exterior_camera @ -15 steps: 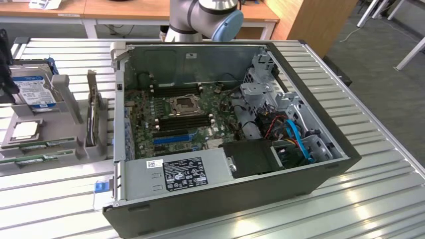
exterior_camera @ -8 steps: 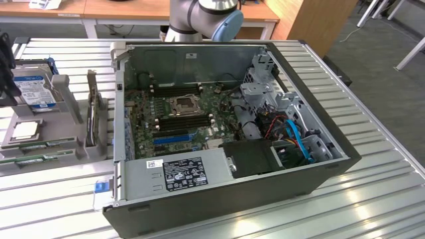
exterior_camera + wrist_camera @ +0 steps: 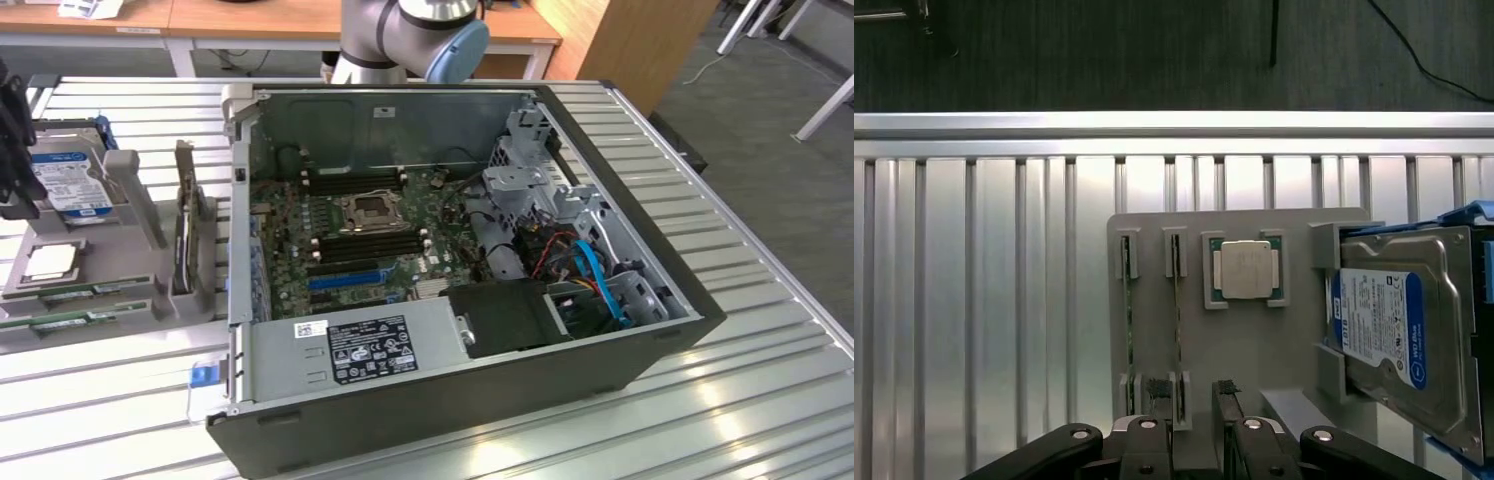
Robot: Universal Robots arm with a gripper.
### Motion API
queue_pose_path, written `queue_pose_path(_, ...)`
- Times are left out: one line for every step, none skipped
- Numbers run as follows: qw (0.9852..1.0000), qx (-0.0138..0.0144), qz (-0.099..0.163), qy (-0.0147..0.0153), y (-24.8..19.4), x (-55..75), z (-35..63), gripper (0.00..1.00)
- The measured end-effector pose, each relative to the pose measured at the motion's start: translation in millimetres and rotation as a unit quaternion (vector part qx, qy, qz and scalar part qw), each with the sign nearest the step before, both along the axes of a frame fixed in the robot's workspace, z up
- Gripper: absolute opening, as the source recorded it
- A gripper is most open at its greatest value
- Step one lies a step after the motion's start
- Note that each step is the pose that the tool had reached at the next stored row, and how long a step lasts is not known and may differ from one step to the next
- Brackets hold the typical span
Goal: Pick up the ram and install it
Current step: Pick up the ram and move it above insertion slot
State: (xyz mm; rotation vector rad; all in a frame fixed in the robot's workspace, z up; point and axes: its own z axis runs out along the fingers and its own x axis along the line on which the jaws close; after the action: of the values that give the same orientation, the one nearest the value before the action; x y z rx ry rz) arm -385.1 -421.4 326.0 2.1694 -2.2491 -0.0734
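Two ram sticks (image 3: 1176,320) stand on edge in slots of a grey holder (image 3: 1254,350), side by side; the other stick (image 3: 1127,320) is its neighbour. In the exterior view they appear as thin green strips with pale labels (image 3: 67,292) at the holder's near end. My gripper (image 3: 1199,445) hovers above the holder, open, with nothing between its black fingers (image 3: 1150,445). The open computer case (image 3: 627,340) lies at the table's middle, its motherboard (image 3: 360,235) showing long black memory slots.
The holder also carries a CPU (image 3: 1246,268), a blue-labelled hard drive (image 3: 1389,335) and an upright expansion card (image 3: 187,230). A power supply (image 3: 360,350), drive cage and cables (image 3: 587,270) crowd the case. The arm's base (image 3: 400,30) stands behind the case on the slatted metal table (image 3: 747,400).
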Motion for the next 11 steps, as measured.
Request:
queue_pose_path(1.0, 0.0, 0.0, 0.0, 0.0, 0.0, -1.2, 0.29)
queue_pose_path(1.0, 0.0, 0.0, 0.0, 0.0, 0.0, -2.4, 0.29)
queue_pose_path(1.0, 0.0, 0.0, 0.0001, 0.0, 0.0, -3.6, 0.29)
queue_pose_path(1.0, 0.0, 0.0, 0.0, 0.0, 0.0, -4.9, 0.29)
queue_pose_path(1.0, 0.0, 0.0, 0.0, 0.0, 0.0, -6.1, 0.29)
queue_pose_path(1.0, 0.0, 0.0, 0.0, 0.0, 0.0, -7.3, 0.29)
queue_pose_path(1.0, 0.0, 0.0, 0.0001, 0.0, 0.0, -8.4, 0.29)
queue_pose_path(1.0, 0.0, 0.0, 0.0001, 0.0, 0.0, -9.6, 0.29)
queue_pose_path(1.0, 0.0, 0.0, 0.0, 0.0, 0.0, -10.9, 0.29)
queue_pose_path(1.0, 0.0, 0.0, 0.0, 0.0, 0.0, -12.2, 0.29)
queue_pose_path(1.0, 0.0, 0.0, 0.0, 0.0, 0.0, -13.4, 0.29)
